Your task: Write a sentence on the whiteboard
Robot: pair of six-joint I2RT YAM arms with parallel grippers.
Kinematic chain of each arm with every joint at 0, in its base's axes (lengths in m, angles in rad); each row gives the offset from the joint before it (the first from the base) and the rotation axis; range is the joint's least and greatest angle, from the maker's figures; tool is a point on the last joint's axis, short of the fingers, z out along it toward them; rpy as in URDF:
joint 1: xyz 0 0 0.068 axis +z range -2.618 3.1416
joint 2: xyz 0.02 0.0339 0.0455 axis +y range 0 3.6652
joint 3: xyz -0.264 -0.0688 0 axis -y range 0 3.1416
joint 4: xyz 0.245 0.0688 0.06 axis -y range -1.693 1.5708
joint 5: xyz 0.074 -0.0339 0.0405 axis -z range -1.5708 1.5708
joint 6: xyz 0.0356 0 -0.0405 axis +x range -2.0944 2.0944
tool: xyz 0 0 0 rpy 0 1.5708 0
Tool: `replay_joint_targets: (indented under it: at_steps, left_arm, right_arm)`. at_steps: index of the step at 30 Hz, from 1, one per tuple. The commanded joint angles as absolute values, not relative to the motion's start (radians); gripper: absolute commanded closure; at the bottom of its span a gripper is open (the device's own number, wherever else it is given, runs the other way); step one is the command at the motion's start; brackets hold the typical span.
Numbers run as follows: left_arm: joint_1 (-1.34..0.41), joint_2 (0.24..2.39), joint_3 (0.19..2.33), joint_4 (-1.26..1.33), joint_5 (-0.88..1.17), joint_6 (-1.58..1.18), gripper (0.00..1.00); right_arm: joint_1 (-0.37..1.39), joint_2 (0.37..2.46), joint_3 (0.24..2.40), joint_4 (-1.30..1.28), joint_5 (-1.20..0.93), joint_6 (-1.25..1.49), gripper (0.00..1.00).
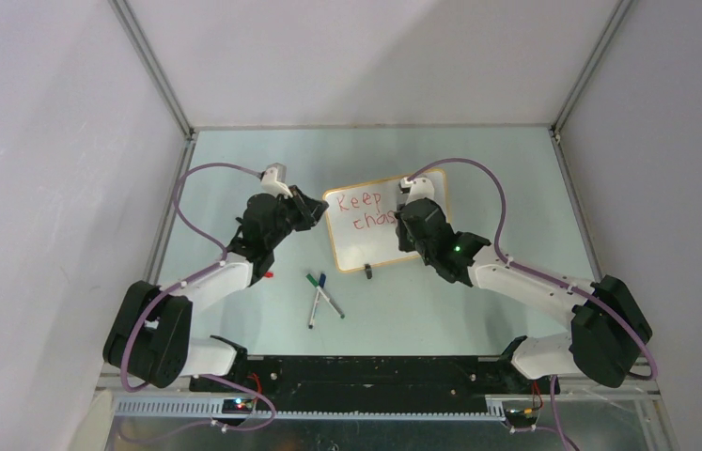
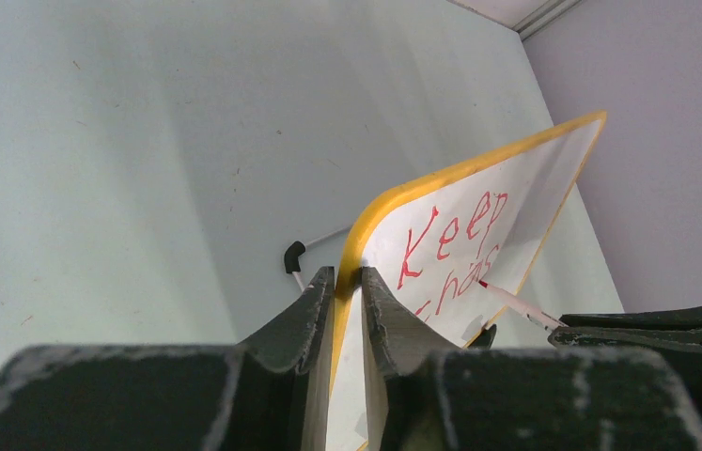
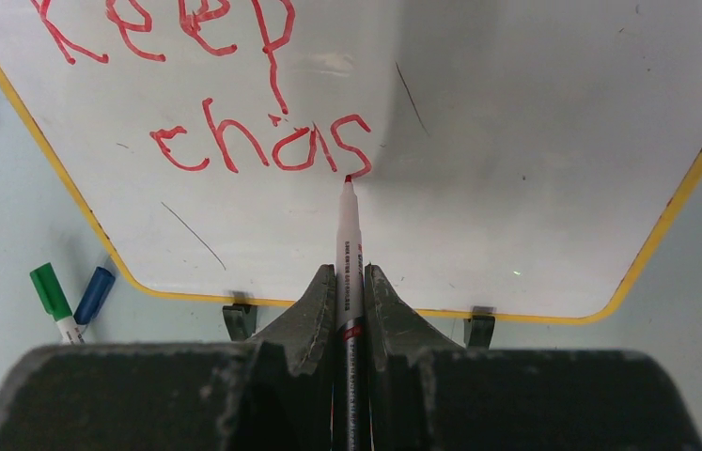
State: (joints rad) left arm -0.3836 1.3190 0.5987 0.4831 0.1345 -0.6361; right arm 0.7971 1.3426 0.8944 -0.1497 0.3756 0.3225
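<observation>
The whiteboard stands tilted at the table's middle, and its yellow-orange frame shows in the left wrist view. The sentence reads "Keep chas" in red, in two lines. My left gripper is shut on the whiteboard's left edge. My right gripper is shut on a white marker, over the board's right half. The marker's red tip touches the board just under the final "s". The board's surface right of the letters is blank.
A green-capped marker and a blue-capped marker lie crossed in front of the board, also seen in the right wrist view as green and blue. A red cap lies by the left arm. Enclosure walls surround the table.
</observation>
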Motion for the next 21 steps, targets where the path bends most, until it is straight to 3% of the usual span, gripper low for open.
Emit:
replay_joint_targets:
  at_steps: [1, 15, 21]
  left_arm:
    - [-0.381, 1.291, 0.640, 0.488, 0.121, -0.621, 0.81]
    - [-0.380, 1.267, 0.612, 0.513, 0.081, -0.644, 0.76]
    - [-0.380, 1.267, 0.613, 0.512, 0.086, -0.644, 0.76]
  right_arm:
    - [0.812, 1.332, 0.928, -0.113, 0.375, 0.299, 1.00]
    - [0.867, 1.118, 0.826, -0.017, 0.498, 0.255, 1.00]
    - [0.731, 1.041, 0.812, -0.101, 0.565, 0.315, 1.00]
